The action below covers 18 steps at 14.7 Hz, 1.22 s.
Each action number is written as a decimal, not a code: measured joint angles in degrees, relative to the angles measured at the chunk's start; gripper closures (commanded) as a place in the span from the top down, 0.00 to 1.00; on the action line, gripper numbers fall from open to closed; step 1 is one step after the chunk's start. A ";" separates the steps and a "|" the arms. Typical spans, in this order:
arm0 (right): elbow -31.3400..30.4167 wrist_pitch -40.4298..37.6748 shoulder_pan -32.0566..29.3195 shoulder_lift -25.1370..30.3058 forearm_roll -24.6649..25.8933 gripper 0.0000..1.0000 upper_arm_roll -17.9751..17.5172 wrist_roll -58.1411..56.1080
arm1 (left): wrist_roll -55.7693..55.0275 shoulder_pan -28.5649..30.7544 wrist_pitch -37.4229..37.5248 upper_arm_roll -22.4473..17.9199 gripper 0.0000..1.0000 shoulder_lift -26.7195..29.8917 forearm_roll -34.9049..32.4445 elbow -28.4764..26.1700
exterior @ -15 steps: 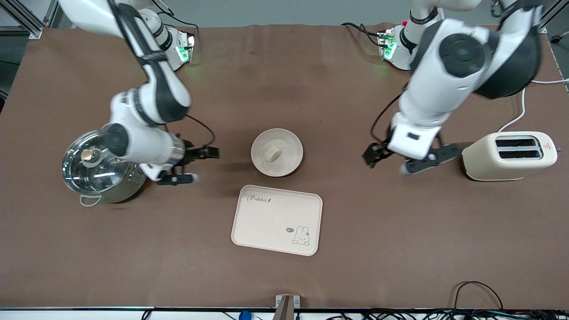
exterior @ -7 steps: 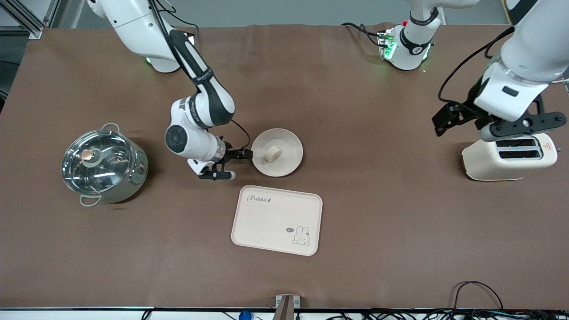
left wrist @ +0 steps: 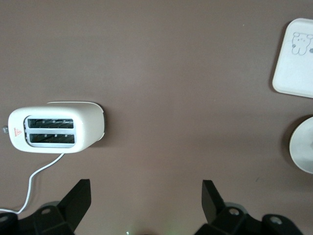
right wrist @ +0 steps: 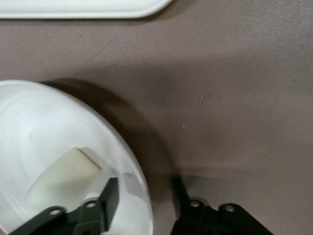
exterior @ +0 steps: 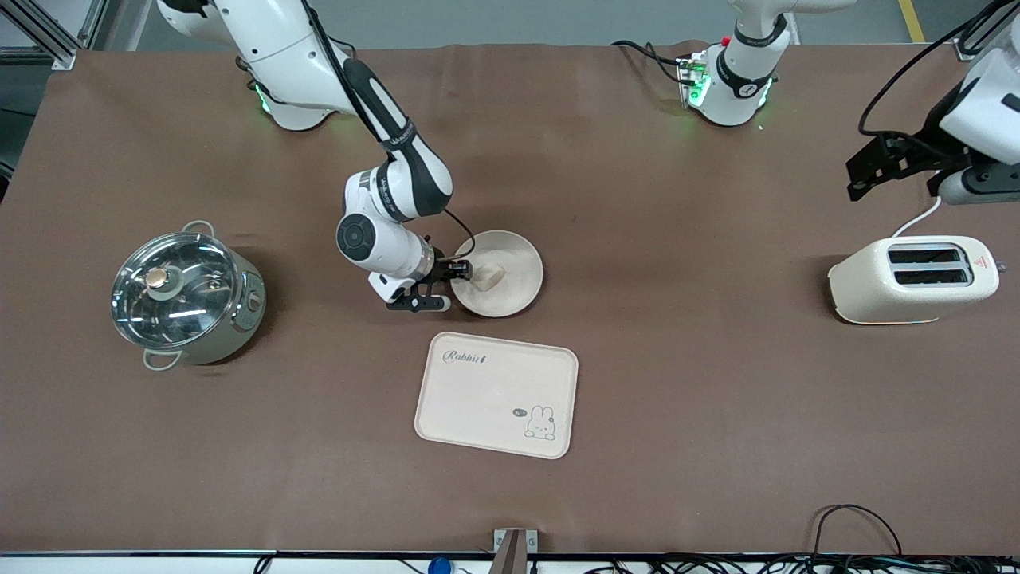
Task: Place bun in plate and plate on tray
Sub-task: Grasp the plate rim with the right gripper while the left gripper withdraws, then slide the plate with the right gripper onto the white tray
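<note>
The bun (exterior: 488,276) lies in the round plate (exterior: 518,259), which rests on the table farther from the front camera than the rabbit tray (exterior: 494,395). My right gripper (exterior: 448,285) is closing at the plate's rim on the right arm's side. In the right wrist view one finger (right wrist: 110,196) is inside the plate (right wrist: 49,122) next to the bun (right wrist: 63,174), and the other is outside the rim. The tray's edge (right wrist: 73,7) shows there too. My left gripper (exterior: 924,171) is open and empty, up over the table by the toaster; it also shows in the left wrist view (left wrist: 146,196).
A cream toaster (exterior: 912,279) stands at the left arm's end of the table, also in the left wrist view (left wrist: 56,129). A steel pot with a glass lid (exterior: 183,295) stands at the right arm's end.
My right gripper has moved from beside the pot to the plate's rim and now straddles it. My left arm has pulled away to its own end of the table, above the toaster.
</note>
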<state>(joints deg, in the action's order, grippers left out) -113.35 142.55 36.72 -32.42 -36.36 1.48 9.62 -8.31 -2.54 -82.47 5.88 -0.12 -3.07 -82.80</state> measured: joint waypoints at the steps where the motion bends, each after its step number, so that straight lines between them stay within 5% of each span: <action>1: 0.00 -0.05 -0.03 0.00 -0.02 0.08 0.21 0.00 | 0.60 0.72 0.46 0.01 1.00 0.56 0.33 -0.61; 3: 0.15 -0.54 -0.16 0.23 -0.46 0.01 0.30 -0.05 | 0.95 1.62 0.56 0.04 1.00 2.36 1.41 -2.90; 13: 8.28 -8.14 -7.73 2.42 -8.43 0.00 0.81 -0.11 | 0.54 3.77 -1.16 3.83 1.00 7.36 1.86 -9.51; 18: 17.20 -1.82 -7.73 -4.55 -10.68 0.01 0.81 0.06 | 0.80 3.99 -1.19 3.85 1.00 7.35 1.86 -9.65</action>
<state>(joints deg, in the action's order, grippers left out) -96.15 140.73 28.99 -36.97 -47.04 2.29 9.67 -7.51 1.44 -83.66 9.73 7.23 -1.21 -92.44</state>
